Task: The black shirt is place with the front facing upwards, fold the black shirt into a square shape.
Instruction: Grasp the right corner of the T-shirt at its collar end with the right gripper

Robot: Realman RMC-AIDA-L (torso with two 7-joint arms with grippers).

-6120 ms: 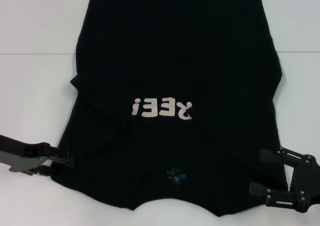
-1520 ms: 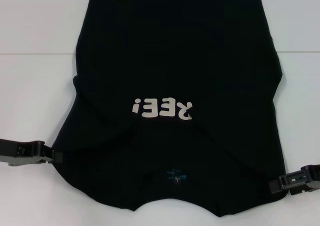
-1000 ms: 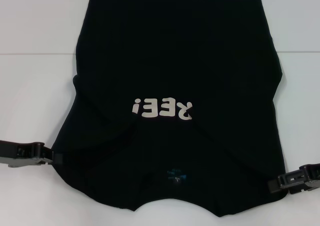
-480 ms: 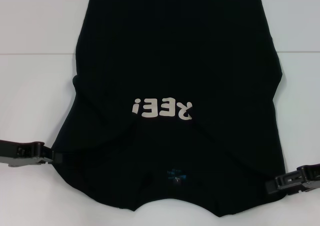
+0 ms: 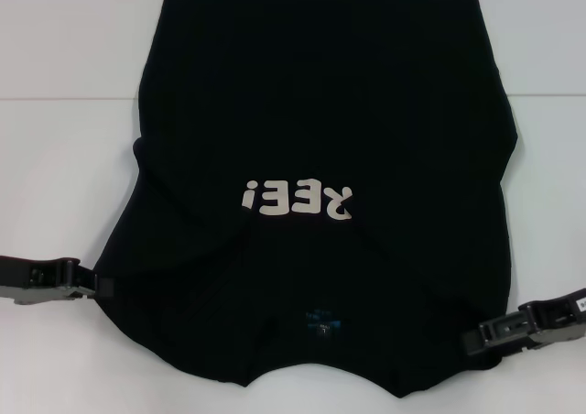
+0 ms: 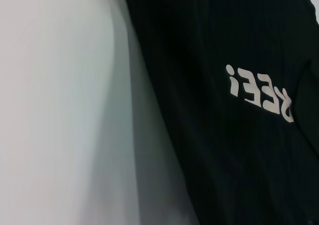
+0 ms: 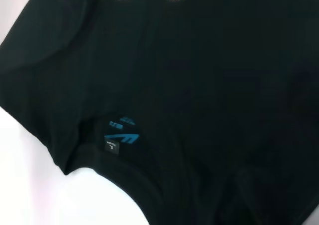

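Observation:
The black shirt point(image 5: 320, 93) lies spread on the white table, its collar towards me. Its off-white lettering point(image 5: 298, 200) reads upside down and the blue neck label point(image 5: 322, 322) sits near the front edge. My left gripper point(image 5: 103, 287) is at the shirt's near left edge, fingers closed on the cloth. My right gripper point(image 5: 476, 339) is at the near right corner, shut on the cloth, which is drawn slightly inward there. The left wrist view shows the shirt point(image 6: 224, 150) and its lettering point(image 6: 259, 93). The right wrist view shows the shirt point(image 7: 224, 85) and the label point(image 7: 121, 137).
The white table point(image 5: 64, 157) surrounds the shirt on the left and right. A faint seam line point(image 5: 64, 100) runs across the table behind the shirt's middle. Nothing else stands on it.
My right gripper, open earlier, has shut on the shirt's near right corner and moved leftward, pulling that corner inward. The left gripper has risen a little at the left edge and stayed there.

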